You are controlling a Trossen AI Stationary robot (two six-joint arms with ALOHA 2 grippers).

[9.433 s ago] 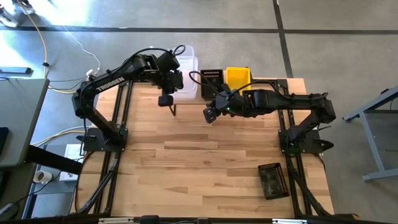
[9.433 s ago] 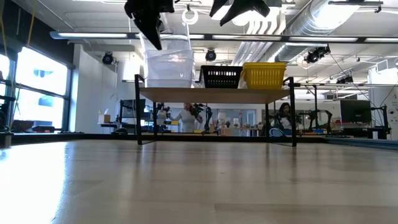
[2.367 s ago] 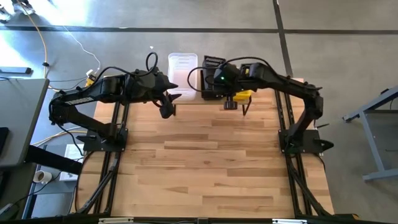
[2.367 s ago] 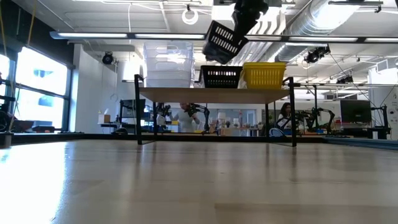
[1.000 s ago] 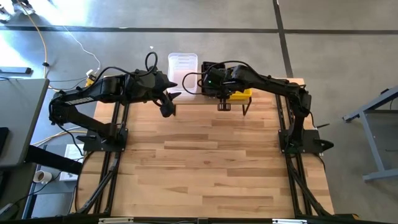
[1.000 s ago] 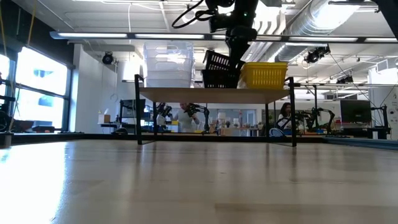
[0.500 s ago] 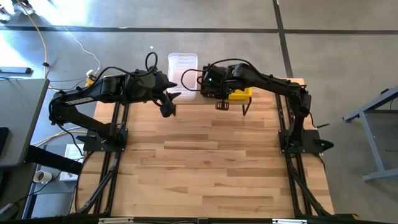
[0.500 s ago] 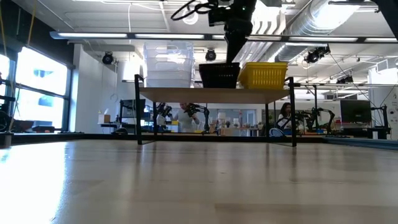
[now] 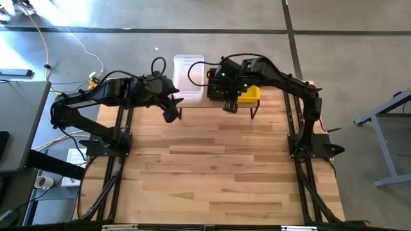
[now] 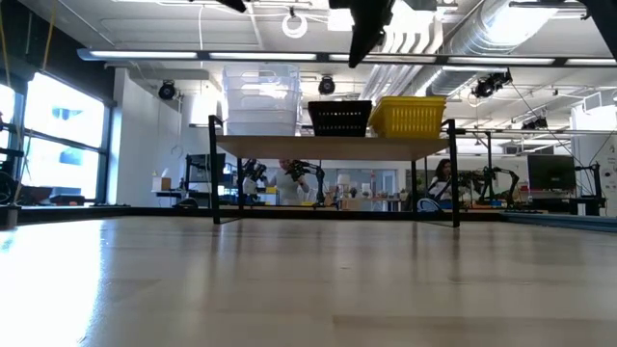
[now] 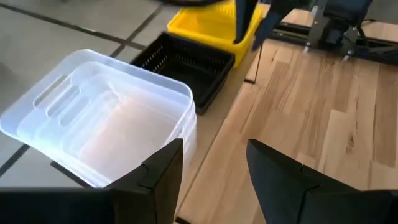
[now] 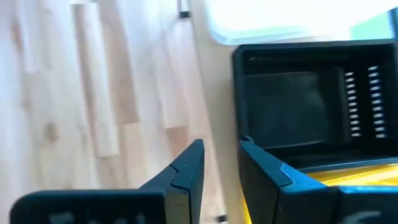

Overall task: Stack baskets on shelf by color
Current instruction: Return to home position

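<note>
The shelf (image 10: 333, 146) stands along the table's far edge on thin black legs. On its plank rest a stack of clear baskets (image 9: 188, 69) at the left, black baskets (image 10: 340, 118) in the middle and yellow baskets (image 10: 409, 116) at the right. My right gripper (image 12: 221, 144) hangs open above the near rim of the black baskets (image 12: 292, 118), clear of them. My left gripper (image 11: 214, 168) stands open and empty in the air, on the near side of the clear baskets (image 11: 99, 124).
The wooden table (image 9: 212, 167) stretches from the shelf to the near edge. The shelf's black legs (image 10: 214, 183) stand on it at the far side. In the low view, people and other equipment show in the room beyond the shelf.
My right gripper has brought the tilted black basket down level onto the black one on the shelf and let it go. It has then risen straight up, clear of the stack. The basket stays nested on the shelf.
</note>
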